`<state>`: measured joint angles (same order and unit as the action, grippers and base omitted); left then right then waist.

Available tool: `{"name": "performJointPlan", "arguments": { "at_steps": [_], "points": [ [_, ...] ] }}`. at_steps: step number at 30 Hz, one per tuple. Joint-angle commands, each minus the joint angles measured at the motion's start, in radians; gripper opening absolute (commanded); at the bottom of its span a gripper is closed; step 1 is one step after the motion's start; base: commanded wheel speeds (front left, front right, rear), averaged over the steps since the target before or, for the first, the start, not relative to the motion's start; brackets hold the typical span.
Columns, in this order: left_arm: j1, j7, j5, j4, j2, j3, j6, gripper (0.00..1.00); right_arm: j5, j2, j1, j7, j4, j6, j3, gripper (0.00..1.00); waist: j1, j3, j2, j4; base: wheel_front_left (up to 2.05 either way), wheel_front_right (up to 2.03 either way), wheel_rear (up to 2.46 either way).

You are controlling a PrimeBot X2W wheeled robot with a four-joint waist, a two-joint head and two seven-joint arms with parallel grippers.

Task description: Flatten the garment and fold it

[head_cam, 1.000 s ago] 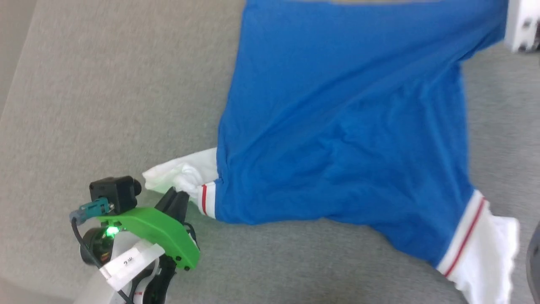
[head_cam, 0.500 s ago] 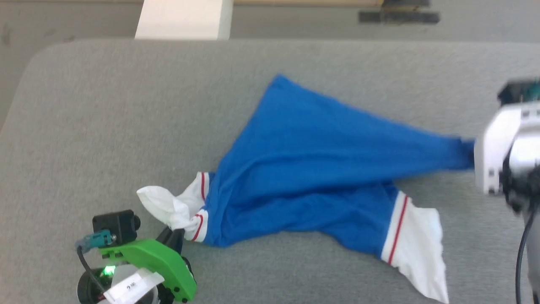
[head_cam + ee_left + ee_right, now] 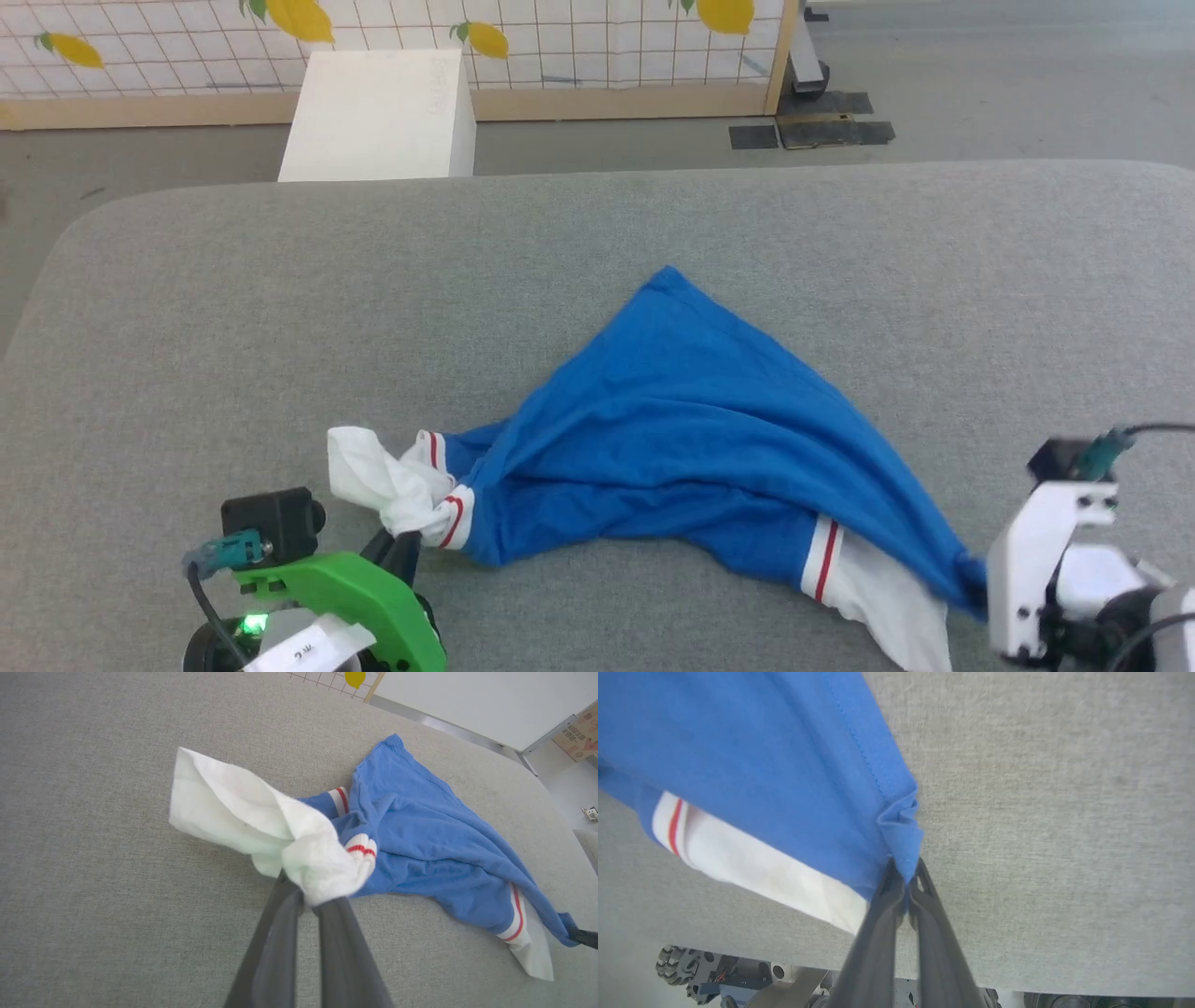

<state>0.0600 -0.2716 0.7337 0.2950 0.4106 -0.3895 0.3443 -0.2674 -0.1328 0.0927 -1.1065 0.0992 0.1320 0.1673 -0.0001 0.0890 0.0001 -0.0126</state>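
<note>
The left gripper (image 3: 309, 899) pinches a bunched white sleeve of the garment (image 3: 691, 429), which hides its fingertips. The right gripper (image 3: 903, 879) clamps a blue corner, the other sleeve half covered beside it.

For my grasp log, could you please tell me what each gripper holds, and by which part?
Both hold the bright blue jersey T-shirt with white sleeves: the left gripper pinches a bunched white sleeve, the right gripper a blue corner.

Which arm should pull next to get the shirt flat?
Probably the right. The right gripper pinches one neat blue corner of the shirt, so pulling sideways could spread the cloth. The left gripper is shut on a bunched white sleeve, which would just drag a wad.
</note>
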Motion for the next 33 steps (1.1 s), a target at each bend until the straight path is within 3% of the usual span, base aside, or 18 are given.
{"name": "performJointPlan", "arguments": {
  "at_steps": [1, 6, 7, 8, 13, 26, 33],
  "points": [
    [0.006, -0.001, 0.010, -0.004, 0.003, 0.000, 0.000, 0.00, -0.009, 0.012, -0.025, -0.009, 0.008, -0.001, -0.005, 0.00, 0.0001, -0.002, -0.0001, 0.005, 0.00, 0.00, 0.00],
    [0.012, 0.001, 0.013, -0.008, 0.003, 0.001, 0.003, 0.00, -0.009, 0.032, -0.057, 0.001, 0.023, -0.001, -0.004, 0.00, 0.0001, -0.008, -0.0001, 0.007, 0.00, 0.00, 0.00],
    [0.013, 0.002, 0.014, -0.009, 0.003, 0.002, 0.003, 0.00, -0.009, 0.032, -0.058, 0.006, 0.023, -0.001, -0.006, 0.19, 0.0001, -0.010, -0.0001, 0.006, 0.00, 0.00, 0.00],
    [0.016, 0.003, 0.015, -0.010, 0.003, 0.003, 0.004, 0.00, -0.010, 0.031, -0.056, 0.021, 0.020, -0.001, -0.005, 1.00, 0.0001, -0.012, -0.0001, 0.004, 0.00, 0.00, 0.00],
    [0.022, 0.005, 0.020, -0.012, 0.003, 0.006, 0.007, 0.00, -0.029, 0.027, -0.021, 0.129, -0.003, -0.001, 0.021, 1.00, 0.0001, -0.019, -0.0001, -0.005, 0.00, 0.00, 0.00],
    [0.031, 0.008, 0.022, -0.012, 0.007, 0.006, 0.012, 0.00, -0.124, -0.009, 0.101, 0.577, -0.042, -0.001, 0.025, 1.00, 0.0001, -0.044, -0.0001, -0.014, 0.00, 0.00, 0.00],
    [0.014, 0.009, 0.019, 0.000, 0.011, 0.006, 0.007, 0.00, -0.117, -0.023, 0.179, 0.644, 0.022, -0.001, -0.039, 1.00, 0.0001, -0.005, -0.0001, 0.017, 0.00, 0.00, 0.00]
  ]
}}
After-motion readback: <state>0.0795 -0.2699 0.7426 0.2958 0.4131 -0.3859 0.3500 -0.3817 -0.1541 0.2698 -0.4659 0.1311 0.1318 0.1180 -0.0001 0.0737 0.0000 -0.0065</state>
